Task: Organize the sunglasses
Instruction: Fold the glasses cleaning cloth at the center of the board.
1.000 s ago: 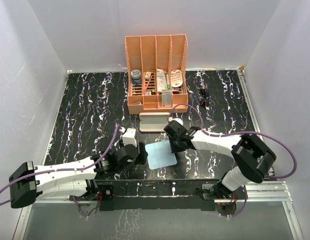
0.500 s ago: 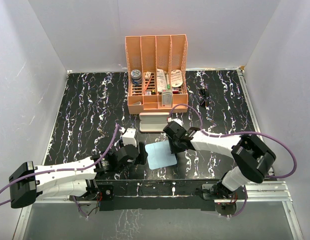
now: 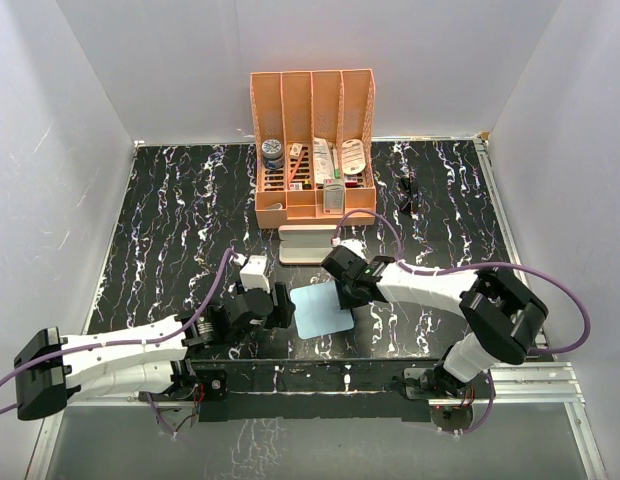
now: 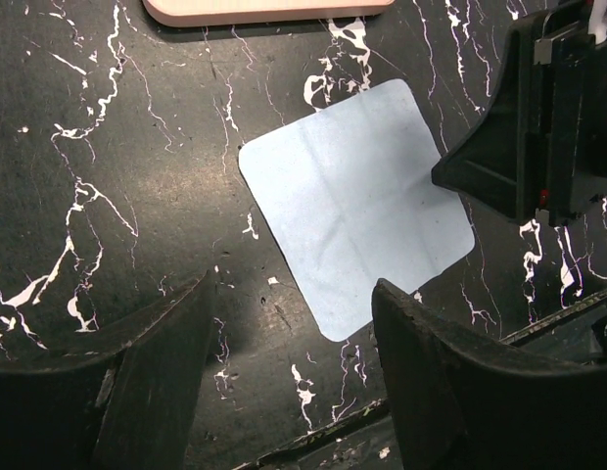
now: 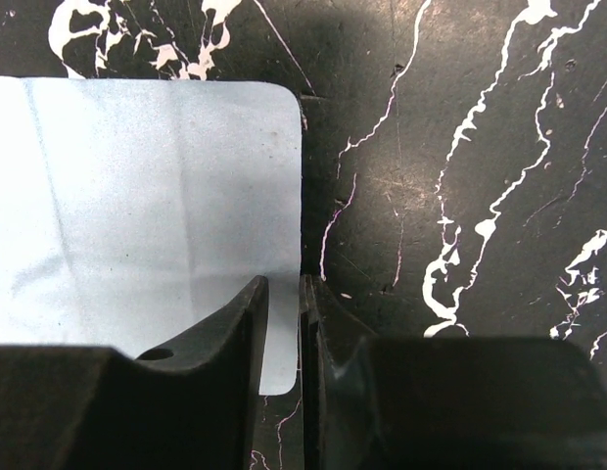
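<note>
Your R claw [image 5: 284, 318] pinches the cloth [image 3: 322, 310] edge; L claw [image 4: 292, 294] is released. Sunglasses [image 3: 408, 193] lie far right, untouched, and the case [image 3: 310, 243] looks open, but nearly all work is left.

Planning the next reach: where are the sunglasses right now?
In the top view the sunglasses lie on the table at its far right, just right of the orange organizer, well beyond the right hand at the blue cloth.

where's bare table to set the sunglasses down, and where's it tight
Widest bare patch: the table between the left wall and the organizer. Smaller one between the sunglasses and the right arm. Crowded: centre front, where left gripper and right gripper flank the cloth, case just behind.
</note>
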### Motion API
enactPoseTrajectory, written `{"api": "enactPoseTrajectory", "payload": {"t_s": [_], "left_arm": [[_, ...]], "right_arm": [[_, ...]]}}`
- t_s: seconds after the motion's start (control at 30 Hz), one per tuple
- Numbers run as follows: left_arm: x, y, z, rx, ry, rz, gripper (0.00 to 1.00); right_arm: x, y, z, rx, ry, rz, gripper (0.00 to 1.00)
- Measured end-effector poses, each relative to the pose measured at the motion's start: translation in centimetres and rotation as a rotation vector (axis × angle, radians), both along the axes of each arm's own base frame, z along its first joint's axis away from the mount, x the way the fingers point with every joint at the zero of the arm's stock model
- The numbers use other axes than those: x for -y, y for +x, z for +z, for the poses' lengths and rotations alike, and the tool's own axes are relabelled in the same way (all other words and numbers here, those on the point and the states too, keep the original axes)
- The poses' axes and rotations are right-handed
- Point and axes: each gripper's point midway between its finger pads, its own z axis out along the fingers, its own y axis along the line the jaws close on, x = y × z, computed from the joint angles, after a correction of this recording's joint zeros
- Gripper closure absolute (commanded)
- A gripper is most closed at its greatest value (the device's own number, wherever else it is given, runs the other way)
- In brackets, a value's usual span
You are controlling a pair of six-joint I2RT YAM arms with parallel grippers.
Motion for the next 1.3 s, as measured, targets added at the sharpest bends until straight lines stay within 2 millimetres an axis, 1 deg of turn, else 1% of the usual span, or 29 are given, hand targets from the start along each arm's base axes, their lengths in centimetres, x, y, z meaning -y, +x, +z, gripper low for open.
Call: {"api": "enactPoseTrajectory", "payload": {"t_s": [0.1,0.3,0.6,0.73,0.77,0.83,0.9,1.3], "left_arm": [[-0.09,0.00,0.21,0.002,-0.009,0.005,0.36],[-0.42,-0.10,-0.24,-0.004,0.005,0.008,0.36],[-0.53,-0.05,-0.16,0.000,0.006,0.012,0.36],[-0.57,-0.05,-0.05,0.003,0.002,0.012,0.36],[-0.58,-0.04,-0.02,0.004,0.001,0.013,0.36],[-0.62,-0.02,0.02,0.006,0.000,0.014,0.36],[-0.67,-0.02,0.03,0.008,0.001,0.014,0.36],[-0.70,0.00,0.09,0.010,-0.002,0.015,0.36]], "right_arm": [[-0.03,0.04,-0.02,-0.002,-0.003,-0.011,0.83],[-0.08,0.13,-0.04,-0.001,-0.004,-0.030,0.85],[-0.20,0.36,-0.07,0.002,0.002,-0.066,0.88],[-0.28,0.45,-0.09,0.003,0.004,-0.075,0.91],[-0.29,0.46,-0.09,0.003,0.005,-0.077,0.94],[-0.33,0.50,-0.08,0.003,0.005,-0.079,0.95],[-0.41,0.58,-0.09,0.005,0.008,-0.084,1.00],[-0.48,0.65,-0.07,0.011,0.009,-0.092,1.00]]}}
